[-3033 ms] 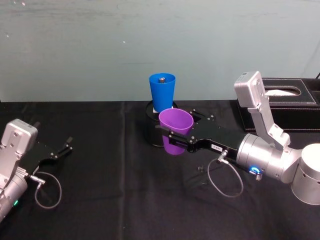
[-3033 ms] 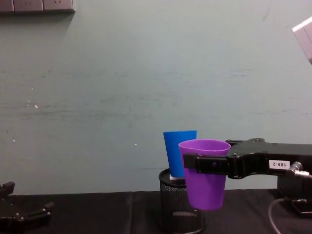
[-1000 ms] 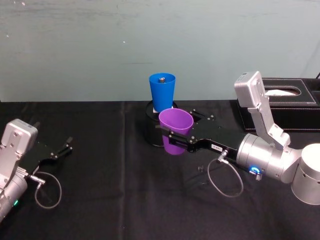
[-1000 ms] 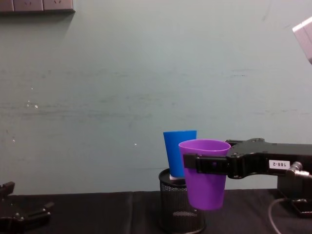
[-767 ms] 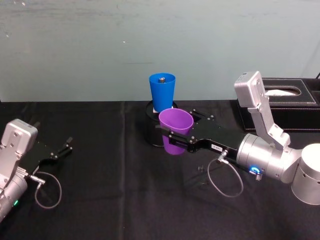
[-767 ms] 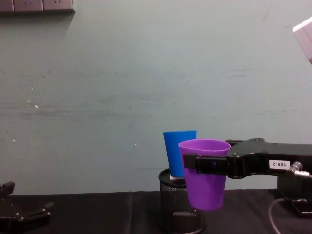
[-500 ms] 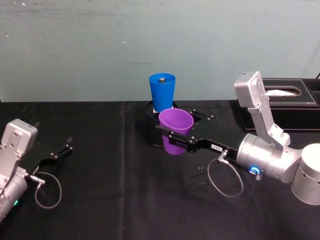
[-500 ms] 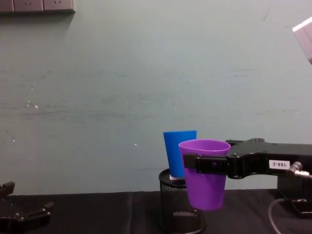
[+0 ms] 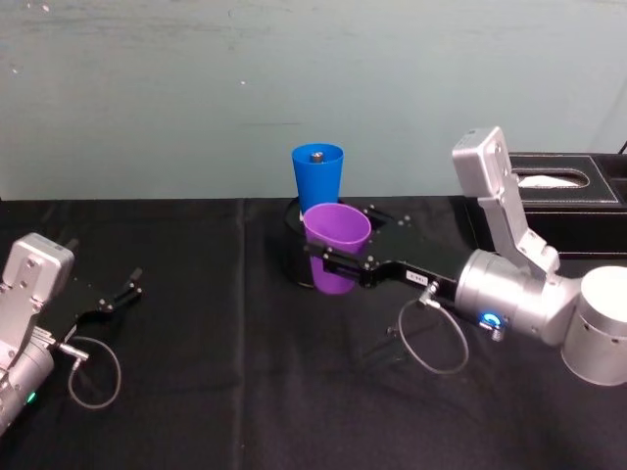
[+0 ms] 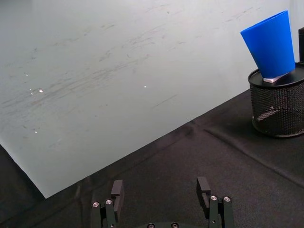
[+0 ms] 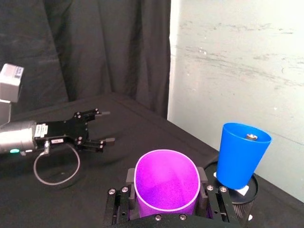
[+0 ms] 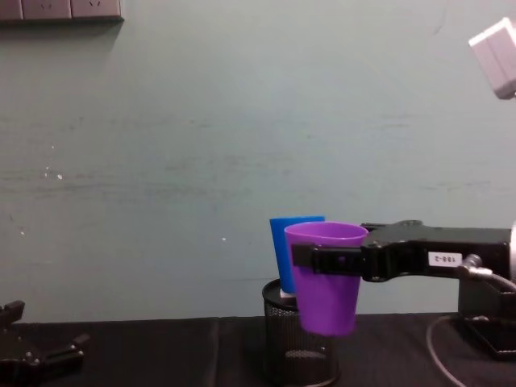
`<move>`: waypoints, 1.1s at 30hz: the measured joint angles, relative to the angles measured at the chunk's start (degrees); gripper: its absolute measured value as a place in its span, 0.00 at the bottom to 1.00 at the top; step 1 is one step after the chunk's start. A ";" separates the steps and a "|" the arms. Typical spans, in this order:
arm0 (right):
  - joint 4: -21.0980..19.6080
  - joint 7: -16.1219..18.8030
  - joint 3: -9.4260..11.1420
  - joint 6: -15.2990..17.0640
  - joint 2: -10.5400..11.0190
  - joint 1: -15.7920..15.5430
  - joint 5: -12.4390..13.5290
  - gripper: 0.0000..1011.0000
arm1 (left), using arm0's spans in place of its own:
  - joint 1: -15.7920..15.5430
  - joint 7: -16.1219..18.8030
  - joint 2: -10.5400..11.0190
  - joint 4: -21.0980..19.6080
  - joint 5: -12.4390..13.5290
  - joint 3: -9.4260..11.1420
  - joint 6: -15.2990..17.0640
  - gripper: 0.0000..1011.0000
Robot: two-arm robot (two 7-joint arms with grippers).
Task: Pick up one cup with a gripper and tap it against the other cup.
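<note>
Sitting in right end effector (image 9: 337,258), purple cup (image 9: 335,239)

The purple cup (image 12: 325,300) and the blue cup (image 10: 270,45) are smooth moulded plastic with a slight sheen. The pen holder (image 10: 278,109) is black wire mesh, open-textured, with a solid rim. The table (image 9: 216,392) is covered in matt black cloth with soft creases, the wall (image 12: 161,161) is matt pale green paint marked by scuffs and scratches, and the right gripper (image 11: 166,180) is matt black on an arm (image 9: 509,294) of satin silver, metal-look housing.
</note>
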 joint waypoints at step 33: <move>20.52 -0.01 -3.44 -0.53 -9.39 13.89 0.60 0.72 | 0.00 0.00 0.00 0.00 0.00 0.00 0.00 0.99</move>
